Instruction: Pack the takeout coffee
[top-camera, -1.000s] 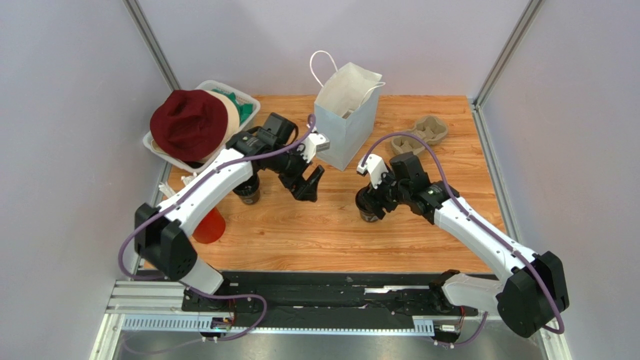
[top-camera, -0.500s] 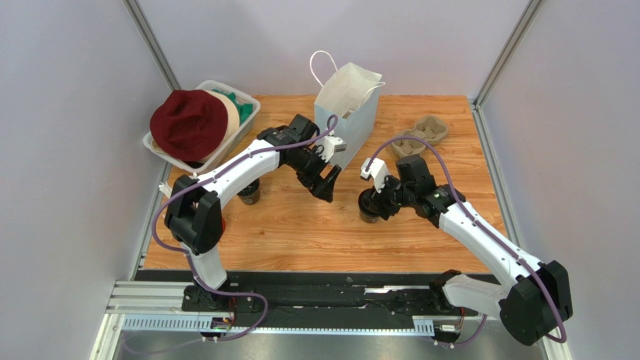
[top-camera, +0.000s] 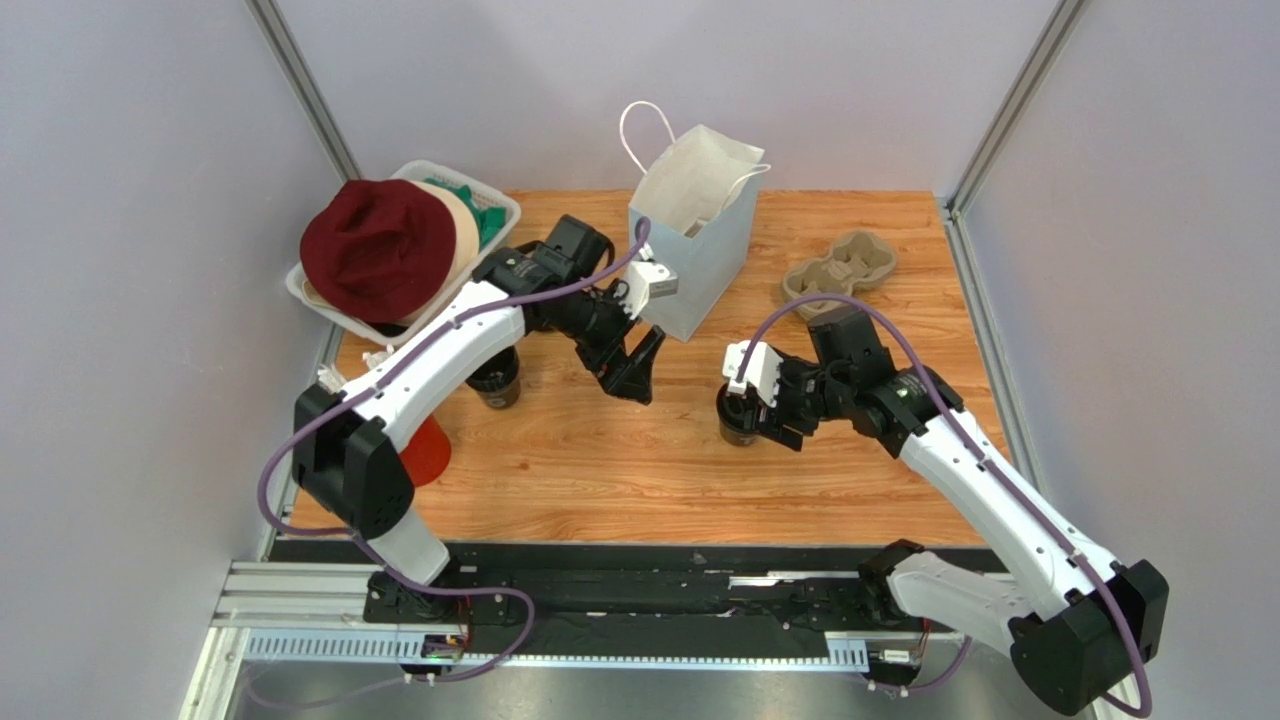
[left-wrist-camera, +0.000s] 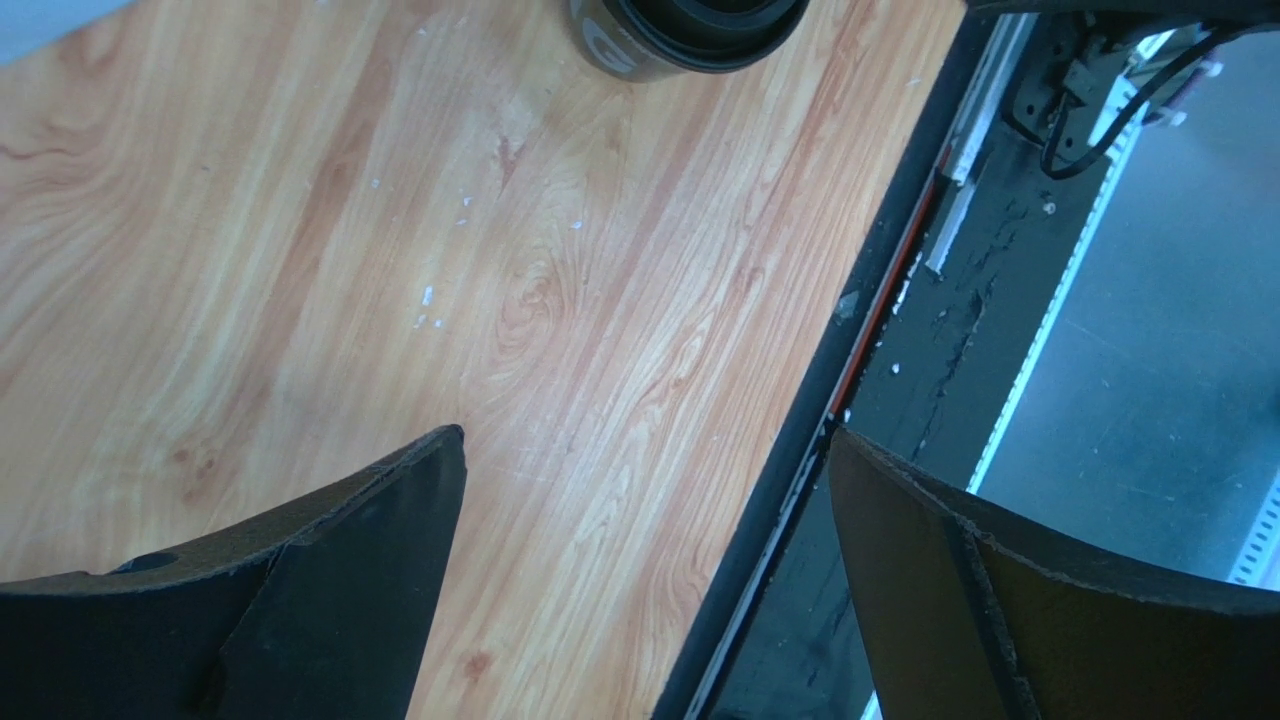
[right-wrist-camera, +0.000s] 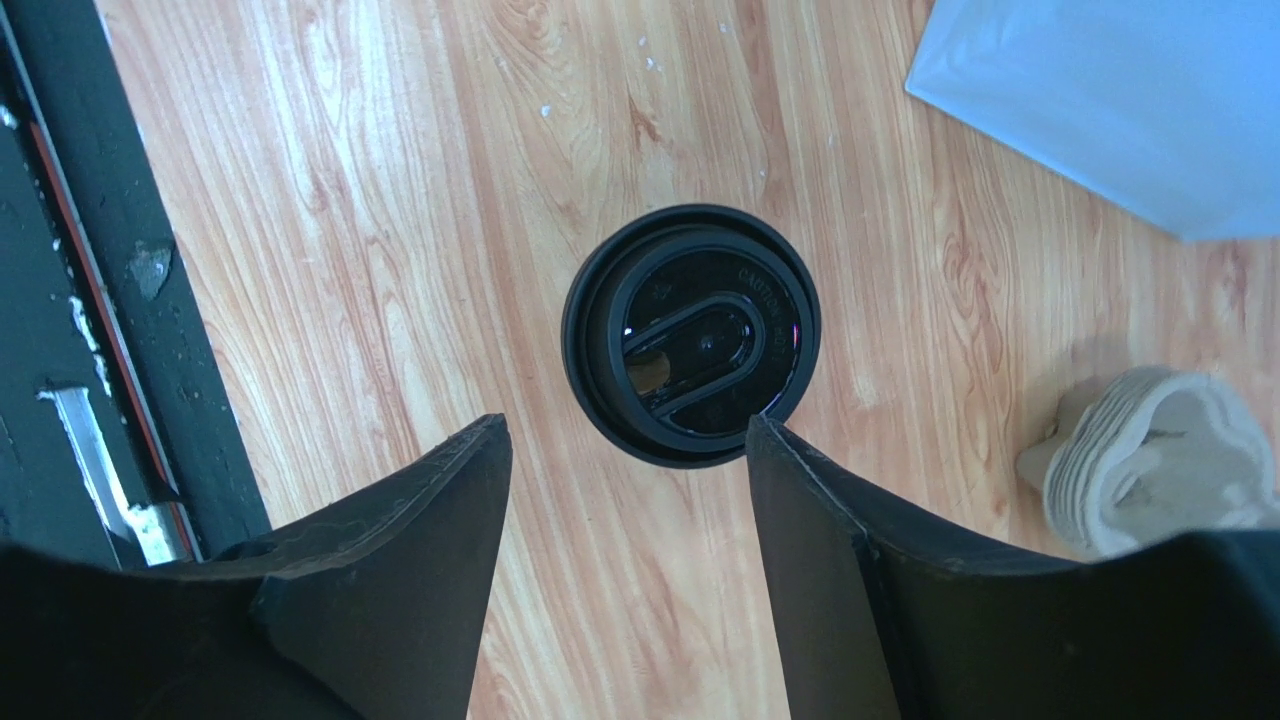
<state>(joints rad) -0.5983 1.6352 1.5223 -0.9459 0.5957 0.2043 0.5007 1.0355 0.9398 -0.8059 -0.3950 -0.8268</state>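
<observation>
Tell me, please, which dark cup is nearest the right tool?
The lidded cup at the right tool's tips; the other dark cup stands under the left arm.

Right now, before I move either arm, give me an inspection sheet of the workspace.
Surface: wooden table, small pale specks.
Job's things: lidded dark cup upright, just ahead of right end effector; second dark cup partly under left arm; paper bag upright, open; pulp tray.
Clutter: red cup; bin holding maroon hat.
End effectors: left end effector open, empty; right open, gripping nothing.
Cables: purple cable along each arm, no snag seen.
Surroundings: grey walls; metal rail at near edge.
</observation>
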